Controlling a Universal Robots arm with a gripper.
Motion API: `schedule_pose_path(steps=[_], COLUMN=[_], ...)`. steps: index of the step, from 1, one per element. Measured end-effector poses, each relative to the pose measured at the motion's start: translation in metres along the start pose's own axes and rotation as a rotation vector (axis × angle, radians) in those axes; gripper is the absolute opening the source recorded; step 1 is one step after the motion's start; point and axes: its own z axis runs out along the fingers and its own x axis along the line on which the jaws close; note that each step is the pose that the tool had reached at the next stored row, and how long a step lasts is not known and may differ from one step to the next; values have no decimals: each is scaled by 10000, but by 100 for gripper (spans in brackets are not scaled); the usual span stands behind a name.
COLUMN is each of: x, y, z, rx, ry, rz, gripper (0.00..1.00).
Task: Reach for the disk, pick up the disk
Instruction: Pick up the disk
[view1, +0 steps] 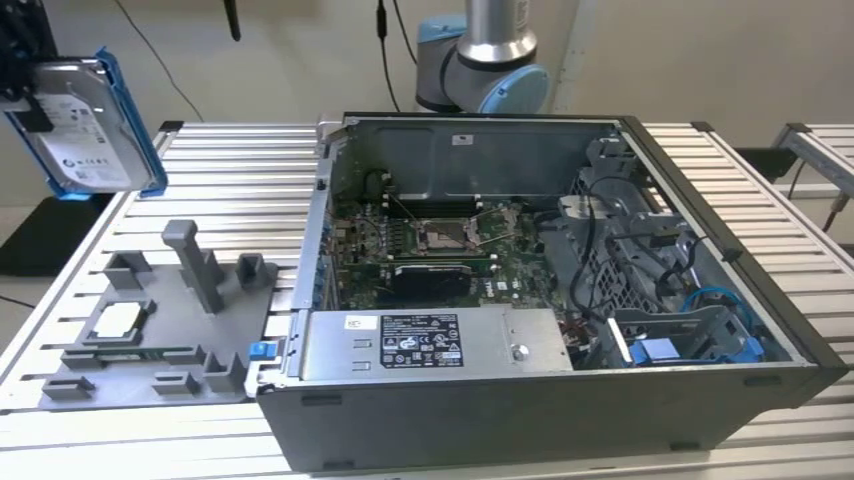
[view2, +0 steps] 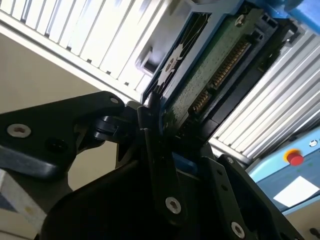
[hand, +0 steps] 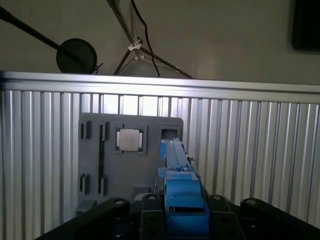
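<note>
One gripper (view1: 19, 98), clamped hard on disk (view1: 91, 125), fingers (view2: 152, 140) pinching blue frame at one end; nothing else held. Disk lifted, hanging clear above tray (view1: 167, 335), touching nothing on it. Long axis runs straight out from gripper, down toward tray; disk on edge, label face upright. Chip (hand: 130, 139) lies on tray, just beside spot under disk. Pick-up looks done.
</note>
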Motion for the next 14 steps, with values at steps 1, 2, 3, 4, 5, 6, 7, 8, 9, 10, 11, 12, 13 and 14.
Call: schedule_pose_path(steps=[1, 2, 3, 4, 5, 6, 7, 8, 9, 10, 11, 12, 13, 14], x=[0, -1, -1, -1, -2, -2, -2, -3, -3, -3, -4, -4, -5, -5], y=[0, 0, 0, -1, -1, -1, -1, -1, -1, -2, -2, -2, -2, -3], z=[-20, -40, -59, -78, -95, -116, -136, -156, -175, -197, -221, -250, -278, -307], rx=[0, 1, 1, 0, 1, 1, 0, 0, 1, 1, 1, 1, 0, 1], ry=[0, 0, 0, 0, 0, 0, 0, 0, 0, 0, -1, 0, 0, 0], rz=[0, 0, 1, 1, 1, 0, 0, -1, -1, -1, -2, -2, -2, -2], gripper=[0, 0, 0, 0, 0, 0, 0, 0, 0, 0, 0, 0, 0, 0])
